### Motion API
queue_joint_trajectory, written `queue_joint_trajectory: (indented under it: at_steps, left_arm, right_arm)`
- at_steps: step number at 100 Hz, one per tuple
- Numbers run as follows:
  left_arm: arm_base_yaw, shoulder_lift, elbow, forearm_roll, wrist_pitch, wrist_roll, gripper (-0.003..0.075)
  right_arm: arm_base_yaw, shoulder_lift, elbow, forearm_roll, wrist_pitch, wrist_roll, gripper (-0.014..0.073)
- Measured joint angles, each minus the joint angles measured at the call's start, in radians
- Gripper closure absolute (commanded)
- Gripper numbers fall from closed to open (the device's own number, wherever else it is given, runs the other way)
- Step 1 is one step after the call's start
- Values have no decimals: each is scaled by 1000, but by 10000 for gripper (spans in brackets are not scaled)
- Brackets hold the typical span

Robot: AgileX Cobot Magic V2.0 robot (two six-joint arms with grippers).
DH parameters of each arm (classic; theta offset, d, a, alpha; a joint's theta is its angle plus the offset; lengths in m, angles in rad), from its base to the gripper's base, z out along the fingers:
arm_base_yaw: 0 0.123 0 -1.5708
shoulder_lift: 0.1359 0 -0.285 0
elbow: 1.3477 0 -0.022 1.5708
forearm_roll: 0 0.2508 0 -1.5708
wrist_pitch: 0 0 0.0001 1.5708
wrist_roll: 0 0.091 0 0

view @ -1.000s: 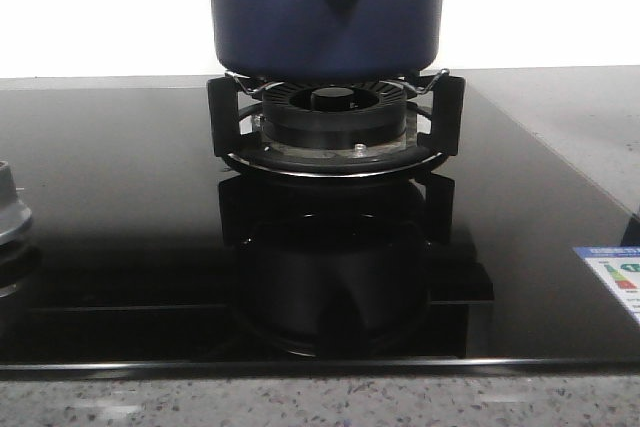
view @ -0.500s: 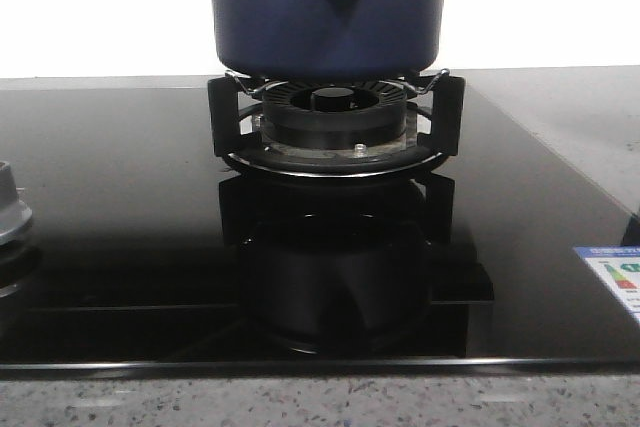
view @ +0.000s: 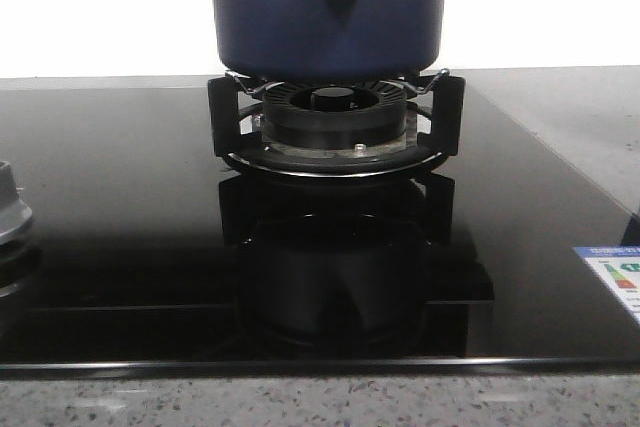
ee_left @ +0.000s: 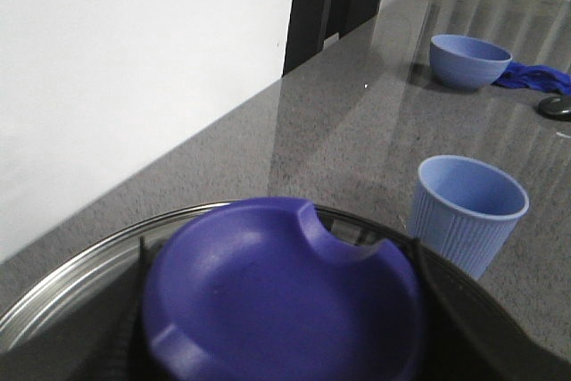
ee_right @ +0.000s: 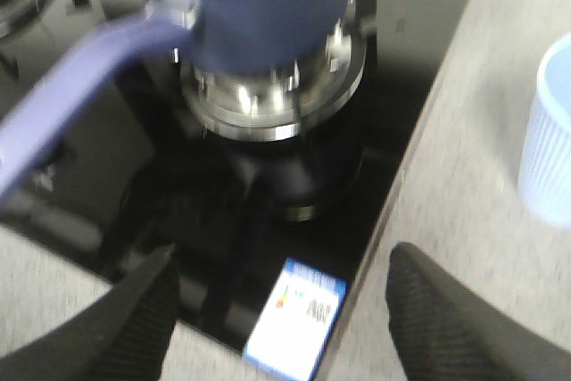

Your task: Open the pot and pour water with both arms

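Note:
The dark navy pot (view: 326, 7) stands on the gas burner (view: 335, 122) at the back middle of the black hob. No gripper shows in the front view. In the left wrist view my left gripper (ee_left: 277, 310) is shut on the purple-blue knob (ee_left: 268, 283) of the glass lid (ee_left: 71, 283), with dark fingers (ee_left: 139, 265) at both sides of the knob. In the right wrist view the pot (ee_right: 259, 15) has a long purple-blue handle (ee_right: 71, 86). My right gripper (ee_right: 285, 310) is open and empty, over the hob's front corner, apart from the handle.
A light blue ribbed cup (ee_left: 468, 207) stands on the grey counter beside the hob; it also shows in the right wrist view (ee_right: 549, 144). A blue bowl (ee_left: 468, 60) and blue cloth (ee_left: 535, 78) lie farther off. An energy label (view: 612, 277) is on the hob's right front corner. A second burner (view: 10, 212) is at the left.
The pot has shifted very slightly in the front view. Nothing else differs.

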Motion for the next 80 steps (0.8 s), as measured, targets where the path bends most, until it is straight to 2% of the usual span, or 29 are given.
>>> queue_joint_trajectory:
  at_steps: [13, 25, 32, 45, 65, 80]
  left_arm:
    - [28, -75, 1, 0, 4, -2, 429]
    - [61, -169, 1, 10, 28, -4, 429]
    - [80, -221, 1, 26, 50, -4, 429]
    - [105, -316, 1, 65, 70, -6, 429]
    - [109, -431, 1, 82, 91, -6, 429]
    - [109, -464, 1, 86, 103, -7, 429]
  right_arm:
    - [0, 0, 0, -13, -73, -2, 148]
    - [0, 0, 0, -84, -141, -2, 148]
    - [0, 0, 0, -174, -165, -2, 148]
    - [0, 0, 0, -422, -168, 14, 148]
    - [0, -2, 15, -756, -137, 175, 147]
    - [0, -26, 124, -885, -202, 279, 130]
